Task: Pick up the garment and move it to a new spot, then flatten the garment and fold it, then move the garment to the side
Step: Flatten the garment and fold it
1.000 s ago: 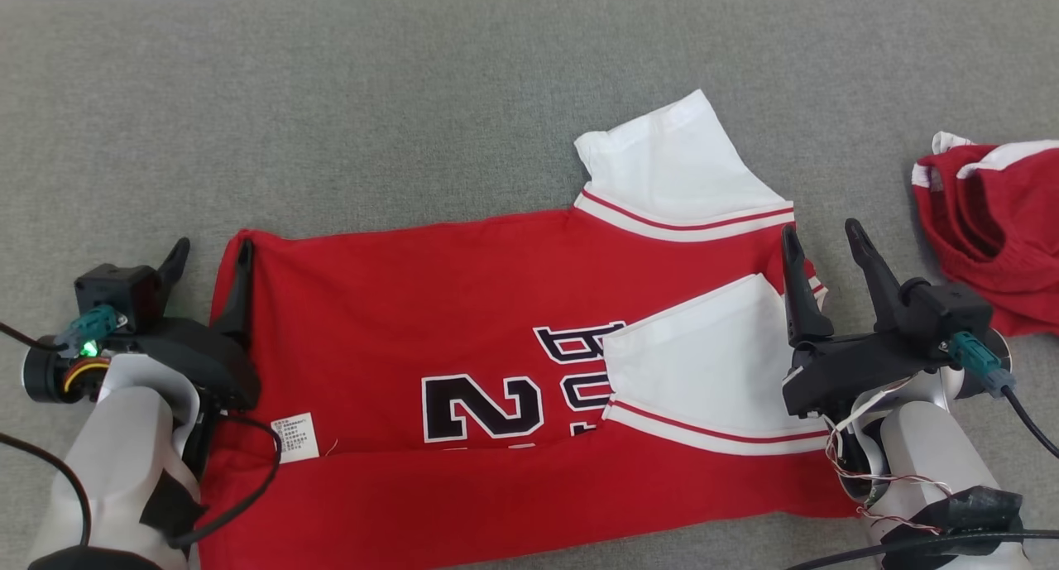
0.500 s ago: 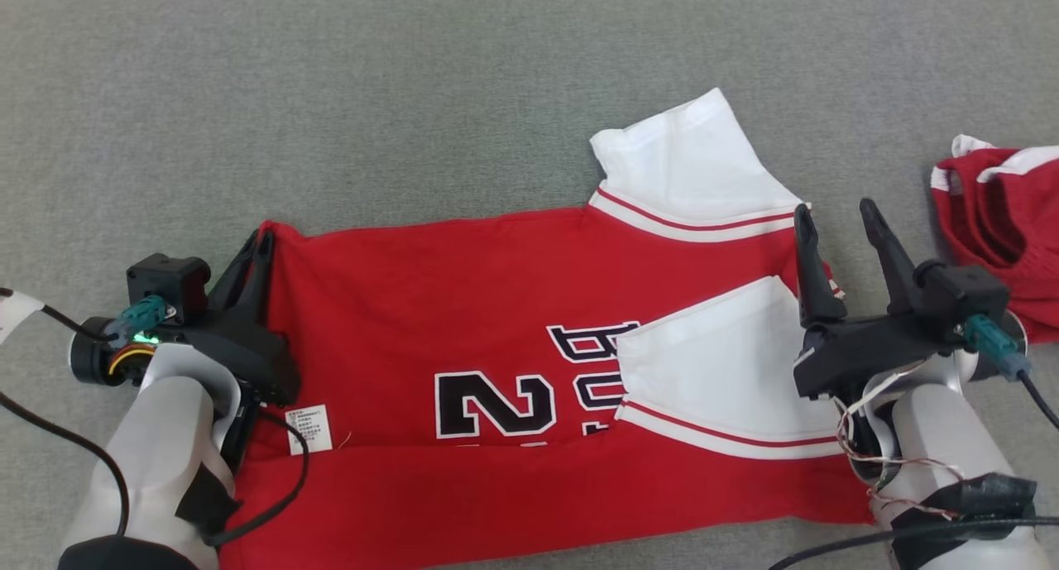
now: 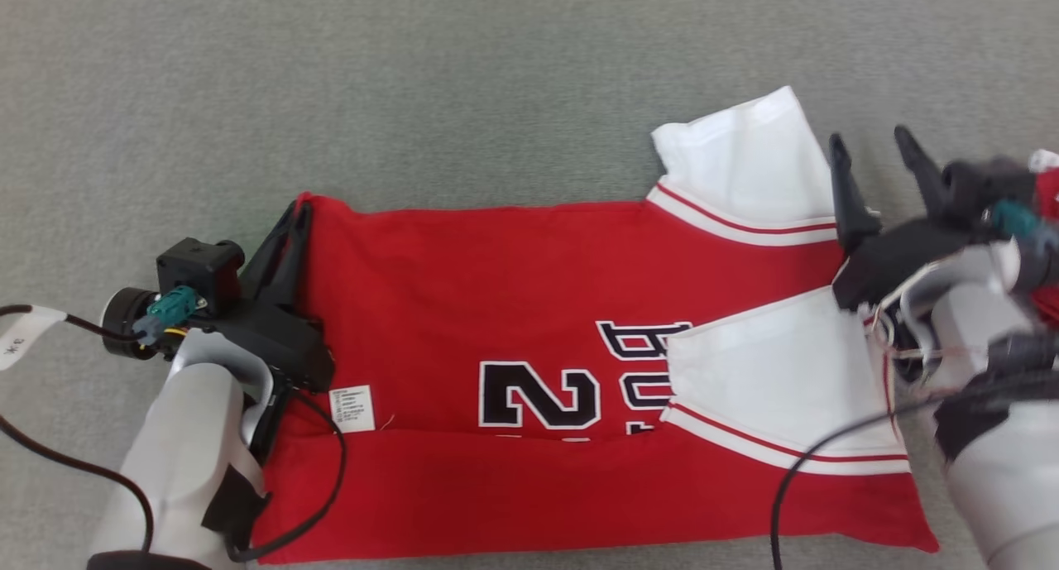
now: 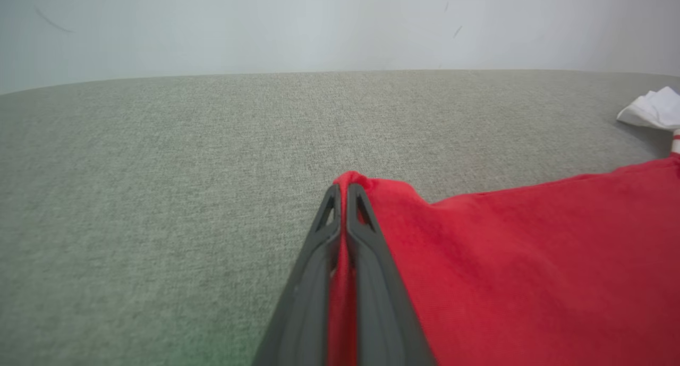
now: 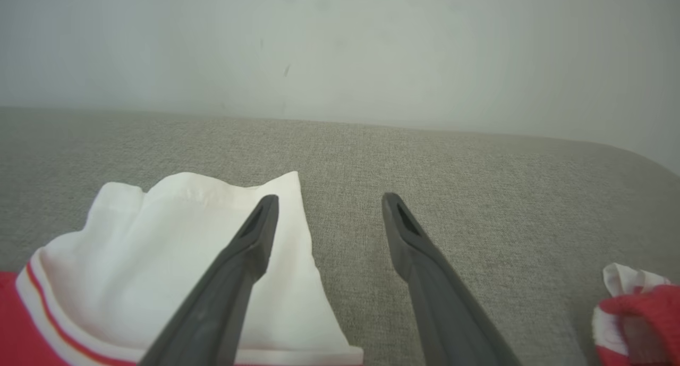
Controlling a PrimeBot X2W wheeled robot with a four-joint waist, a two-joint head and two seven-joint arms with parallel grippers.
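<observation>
A red jersey (image 3: 496, 305), laid out partly folded on a grey fabric surface (image 3: 414, 82), is seen pinched at its far left corner by the closed left gripper (image 3: 294, 214), the right gripper (image 3: 870, 136) spread wide and empty by its white sleeve (image 3: 745, 165).

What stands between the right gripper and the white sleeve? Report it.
Nothing visible does. The right gripper is open, astride the outer edge of the sleeve. The left gripper is shut on the corner of the shirt.
</observation>
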